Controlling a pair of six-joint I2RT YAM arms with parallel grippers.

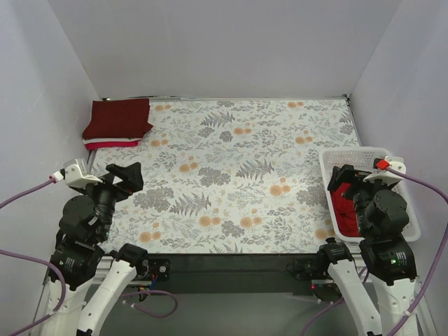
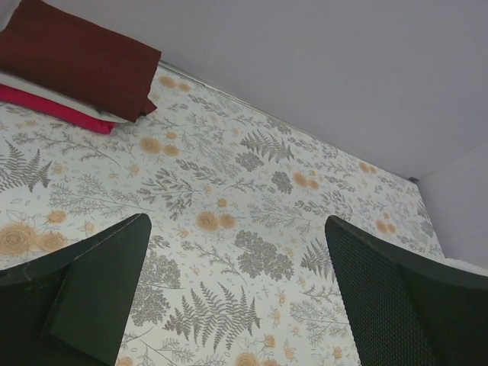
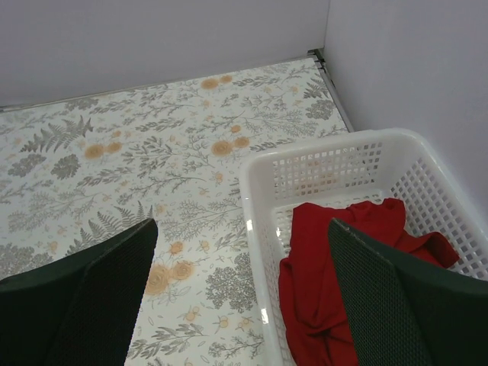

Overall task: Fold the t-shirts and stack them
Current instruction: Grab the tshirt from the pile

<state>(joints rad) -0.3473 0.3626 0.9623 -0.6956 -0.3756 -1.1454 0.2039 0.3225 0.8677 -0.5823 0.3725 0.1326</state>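
Tool status, left arm: the left tool (image 1: pixel 127 179) hovers above the near-left part of the worktop (image 1: pixel 224 175). Its fingers are spread wide and hold nothing; the left wrist view shows only floral surface between them.

Right arm: the right tool (image 1: pixel 344 183) hangs over the near-left rim of the white lattice basket (image 1: pixel 353 152). Its fingers are likewise spread apart and empty, one over the worktop and one over the basket interior.

The basket stands at the right edge of the worktop, near the side wall. A bright red t-shirt (image 3: pixel 320 282) lies crumpled inside it, unfolded, bunched toward the near end.

The middle of the worktop separates the basket from the stack, which lies well apart in the far-left corner, close to the back wall. A folded dark maroon t-shirt (image 2: pixel 76 57) forms the top layer. Beneath it a thin white layer (image 2: pixel 95 113) shows at the edge only and is probably a folded shirt. A pinkish-red t-shirt (image 2: pixel 46 105) lies at the bottom, touching the worktop.
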